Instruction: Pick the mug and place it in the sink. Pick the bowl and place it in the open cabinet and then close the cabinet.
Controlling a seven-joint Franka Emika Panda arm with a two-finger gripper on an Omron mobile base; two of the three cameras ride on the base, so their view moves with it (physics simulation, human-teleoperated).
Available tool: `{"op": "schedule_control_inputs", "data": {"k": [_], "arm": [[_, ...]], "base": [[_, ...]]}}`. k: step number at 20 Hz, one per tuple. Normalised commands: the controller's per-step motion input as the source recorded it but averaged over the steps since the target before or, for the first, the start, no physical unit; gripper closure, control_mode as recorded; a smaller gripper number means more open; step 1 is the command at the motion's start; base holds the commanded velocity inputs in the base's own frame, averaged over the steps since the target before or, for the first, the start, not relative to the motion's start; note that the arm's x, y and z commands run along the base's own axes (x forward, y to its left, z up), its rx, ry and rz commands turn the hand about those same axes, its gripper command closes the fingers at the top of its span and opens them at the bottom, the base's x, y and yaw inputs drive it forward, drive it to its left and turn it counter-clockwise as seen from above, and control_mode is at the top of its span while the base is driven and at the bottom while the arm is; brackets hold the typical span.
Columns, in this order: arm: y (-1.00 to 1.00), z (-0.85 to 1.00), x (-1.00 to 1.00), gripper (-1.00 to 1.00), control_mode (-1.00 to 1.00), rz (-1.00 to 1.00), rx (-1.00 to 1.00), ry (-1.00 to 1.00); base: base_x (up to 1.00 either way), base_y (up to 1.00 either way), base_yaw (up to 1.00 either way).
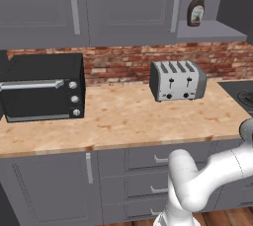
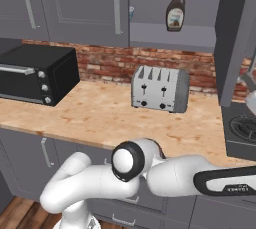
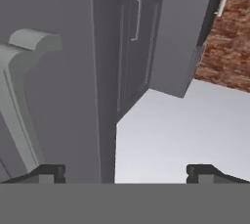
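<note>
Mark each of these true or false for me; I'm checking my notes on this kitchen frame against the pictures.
1. A toaster stands on the counter. True.
2. The toaster oven sits to the right of the toaster. False: it sits to the toaster's left in both base views.
3. A brown bottle stands on the shelf of the open cabinet. True.
4. The gripper is clamped on a bowl. False: in the hand view the fingertips stand wide apart with nothing between them.
5. The wall behind the counter is white tile. False: it is red brick.
</note>
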Motion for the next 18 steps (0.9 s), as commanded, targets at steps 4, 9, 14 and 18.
{"op": "schedule_control_inputs", "data": {"k": [4, 9, 14, 18], "arm": [[-0.18, 0.0, 0.1, -1.0, -1.0, -0.01, -0.21, -0.07], [-0.45, -0.03, 0.26, -1.0, -1.0, 0.0, -0.11, 0.0], [-0.54, -0.01, 0.61, -1.0, -1.0, 0.0, -0.07, 0.02], [-0.58, -0.04, 0.52, -1.0, -1.0, -0.02, -0.09, 0.04]], "base": [[0.0, 0.0, 0.0], [0.0, 0.0, 0.0], [0.0, 0.0, 0.0], [0.0, 0.0, 0.0]]}}
